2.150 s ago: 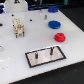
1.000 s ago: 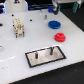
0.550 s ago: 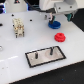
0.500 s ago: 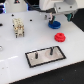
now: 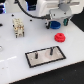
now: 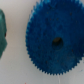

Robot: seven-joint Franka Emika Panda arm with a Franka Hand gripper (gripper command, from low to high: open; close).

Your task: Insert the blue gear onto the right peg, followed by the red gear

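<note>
The white table point(image 5: 15, 60) carries everything, and the arm's pale wrist and gripper point(image 5: 56, 20) hang over its far side, toward the exterior view's right. Nearer the camera lies the grey plate point(image 5: 46, 56) with its black rim, and two thin dark pegs stand on it; the right peg point(image 5: 50, 50) is taken here as the one toward the exterior view's right, and it is bare, as is its twin.

The red gear point(image 5: 60, 37) lies flat on the table between the plate and the arm, apart from both. The blue gear point(image 5: 54, 24) lies beneath the gripper, mostly visible in the exterior view. In the wrist view the blue gear point(image 6: 55, 42) nearly fills the picture, flat, its centre hole close to the middle.

So the step in hand looks like the approach to pick up the blue gear: nothing is on a peg yet. A green finger shows at the left edge of the wrist view, clear of the gear, so the gripper looks open and not yet gripping.

The next move calls for a straight descent, a firm grip on the gear, then a lift and carry to the right peg, hole lined up over the pin.
</note>
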